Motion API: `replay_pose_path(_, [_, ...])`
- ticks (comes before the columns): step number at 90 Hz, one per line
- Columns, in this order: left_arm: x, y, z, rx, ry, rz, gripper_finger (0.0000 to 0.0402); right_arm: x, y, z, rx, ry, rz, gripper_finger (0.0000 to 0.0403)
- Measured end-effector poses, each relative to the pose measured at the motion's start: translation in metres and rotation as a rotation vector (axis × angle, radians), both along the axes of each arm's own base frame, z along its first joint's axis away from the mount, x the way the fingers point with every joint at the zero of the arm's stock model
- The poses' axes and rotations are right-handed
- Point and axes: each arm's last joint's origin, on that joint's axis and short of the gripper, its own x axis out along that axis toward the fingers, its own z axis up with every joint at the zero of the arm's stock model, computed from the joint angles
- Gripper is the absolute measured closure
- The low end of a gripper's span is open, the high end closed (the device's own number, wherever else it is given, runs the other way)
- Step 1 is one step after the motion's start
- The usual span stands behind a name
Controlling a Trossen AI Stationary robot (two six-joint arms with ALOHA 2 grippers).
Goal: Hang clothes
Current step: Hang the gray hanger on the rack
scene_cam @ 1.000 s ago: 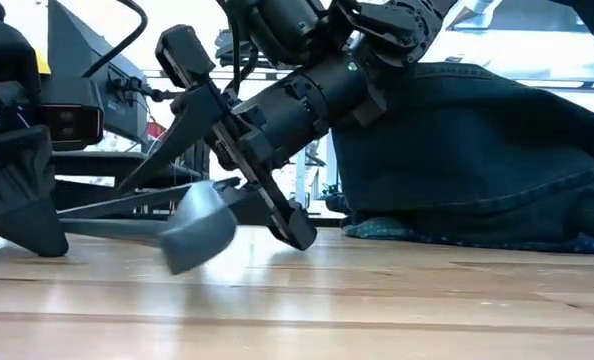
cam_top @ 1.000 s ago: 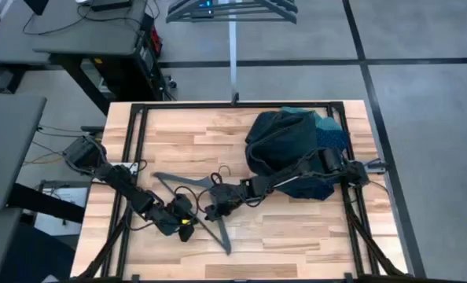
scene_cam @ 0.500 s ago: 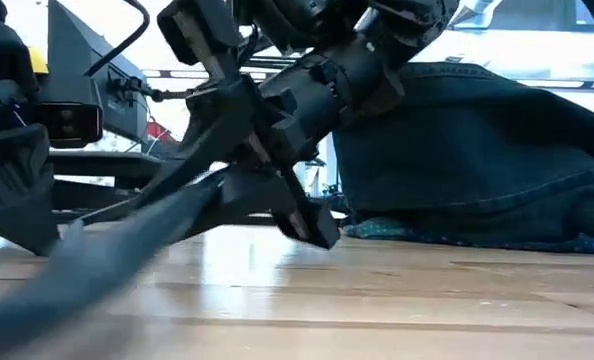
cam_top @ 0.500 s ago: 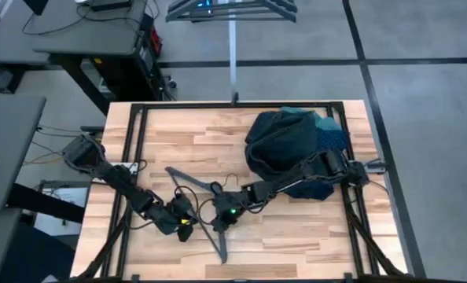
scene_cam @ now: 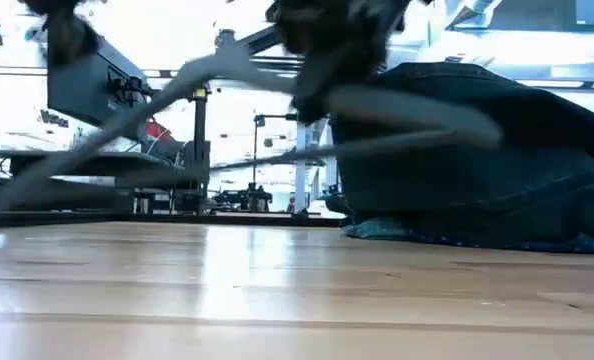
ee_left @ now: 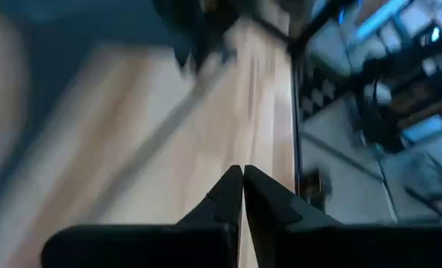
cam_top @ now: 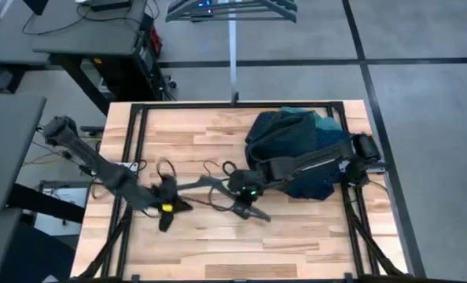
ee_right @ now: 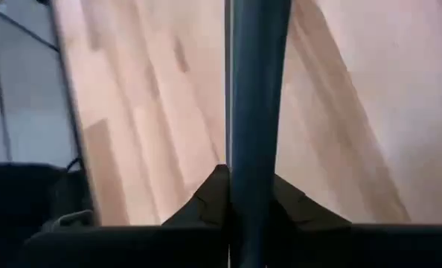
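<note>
The clothes [cam_top: 296, 145] lie heaped at the table's far right: dark jeans on top, a teal shirt [cam_top: 304, 115] behind, and a navy dotted shirt [cam_top: 336, 137] at the right side. The heap rests on the tabletop [scene_cam: 477, 170]. A dark grey hanger [cam_top: 218, 185] hangs above the table's middle, left of the heap, blurred in the low view [scene_cam: 407, 112]. My right gripper [cam_top: 248, 200] is shut on it. My left gripper [cam_top: 164, 211] is shut and holds nothing, left of the hanger [ee_left: 242, 173]. My right gripper pinches a grey bar of the hanger [ee_right: 252, 160] between its two fingers. The bar runs straight on ahead of the fingers, along them. The hanger is lifted clear of the table.
A black frame [cam_top: 135, 157] runs around the tabletop. Beyond the far edge a post [cam_top: 233, 63] carries several hangers [cam_top: 233, 9]. Bare wood [cam_top: 296, 244] lies along the near side.
My right gripper has risen and gone toward the clothes with the hanger. The hanger has been lifted clear of the table and turned about. My left arm has risen, and its gripper has drawn a little toward the table's left edge.
</note>
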Motion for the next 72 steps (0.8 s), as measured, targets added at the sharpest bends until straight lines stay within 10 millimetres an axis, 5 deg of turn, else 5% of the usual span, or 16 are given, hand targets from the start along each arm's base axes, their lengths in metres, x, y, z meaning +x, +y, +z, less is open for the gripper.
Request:
replay_pose_path(16, [-0.011, 0.044, 0.076, 0.134, -0.134, 0.141, 0.0401, -0.029, -0.041, 0.052, -0.090, -0.107, -0.005, 0.0375])
replay_pose_path(40, [-0.023, 0.090, 0.158, 0.402, -0.216, 0.329, 0.0394, -0.079, -0.097, 0.104, -0.220, -0.216, -0.004, 0.0375])
replay_pose_path(56, [-0.002, 0.114, 0.174, 0.469, -0.065, 0.400, 0.0341, -0.095, -0.124, 0.117, -0.253, -0.253, 0.030, 0.0375])
replay_pose_path(72, [0.024, 0.140, 0.159, 0.436, 0.287, 0.372, 0.0287, -0.103, -0.138, 0.126, -0.330, -0.251, 0.078, 0.0375])
